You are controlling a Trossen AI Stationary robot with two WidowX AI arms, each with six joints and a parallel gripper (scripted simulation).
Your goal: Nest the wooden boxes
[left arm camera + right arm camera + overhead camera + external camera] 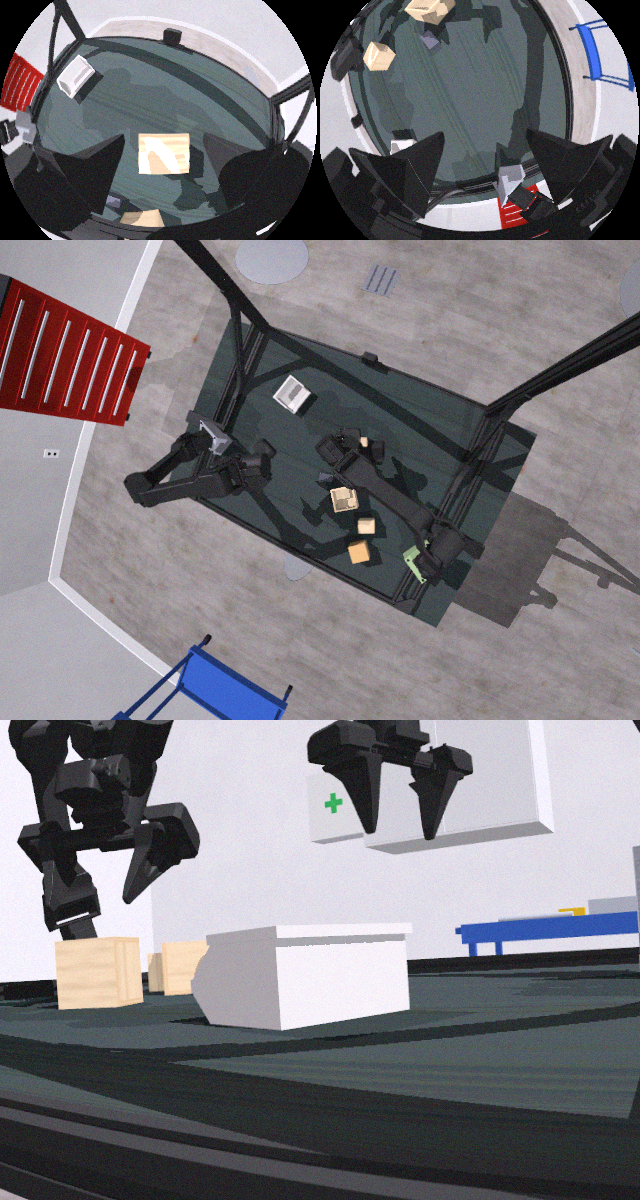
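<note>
Pale wood is showing on three boxes on the table [289, 498] [465, 1081] [150, 105] [470, 95], all apart from one another. One box [364, 442] [98, 973] [164, 154] [379, 56] is sitting right of centre in the top view, below the left gripper [363, 443] [98, 892] [164, 138], whose fingers are standing wide apart with nothing between them. A second box [343, 499] [183, 968] [142, 218] [430, 10] is lying lower, just right of the frame's middle, its hollow inside showing. The smallest box [366, 525] [155, 973] is resting near it, toward the lower right; which way its mouth is facing, I cannot tell. An orange block [358, 551] is sitting just below that one

Toward the upper left of the top view, a white bin [292, 393] [343, 978] [76, 76] [402, 145] is standing well apart from the wood. A small purplish block [325, 477] [114, 201] [431, 41] is lying near the second box, on its upper left side. At left of the top view, the right gripper [258, 459] [399, 834] [486, 134] is hanging above the table, fingers wide apart, holding nothing. No box is sitting inside the second one's neighbours or being held by either arm
</note>
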